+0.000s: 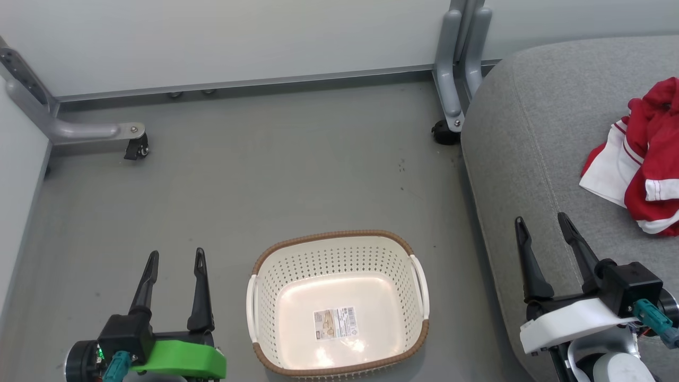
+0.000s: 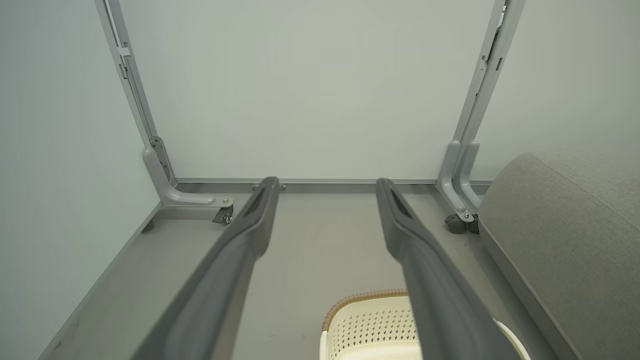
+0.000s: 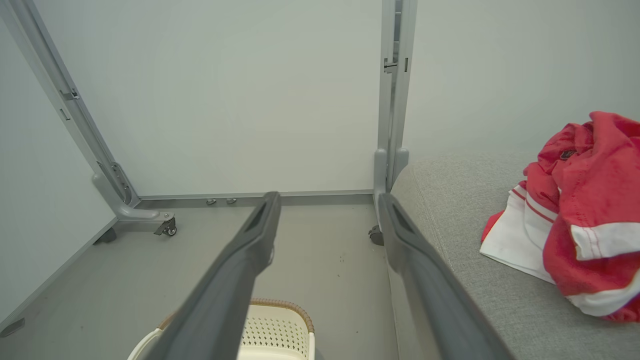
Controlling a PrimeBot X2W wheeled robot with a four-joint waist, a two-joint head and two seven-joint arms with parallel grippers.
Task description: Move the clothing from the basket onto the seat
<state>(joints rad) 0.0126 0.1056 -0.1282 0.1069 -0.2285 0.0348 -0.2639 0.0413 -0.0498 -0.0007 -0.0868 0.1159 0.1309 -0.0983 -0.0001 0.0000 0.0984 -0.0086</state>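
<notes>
Dark-fingered left gripper [image 1: 176,253], near left, and right gripper [image 1: 540,218], near right: I note both sets of jaws apart, nothing held. Between them, the cream basket [image 1: 334,234] stands on the floor [image 1: 265,175], label sticker [image 1: 334,322] showing on its bottom. Farther right, the red-and-white clothing [image 1: 644,159] lies bunched on the grey seat [image 1: 530,132].

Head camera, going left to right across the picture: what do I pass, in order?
left gripper → basket → right gripper → clothing
</notes>
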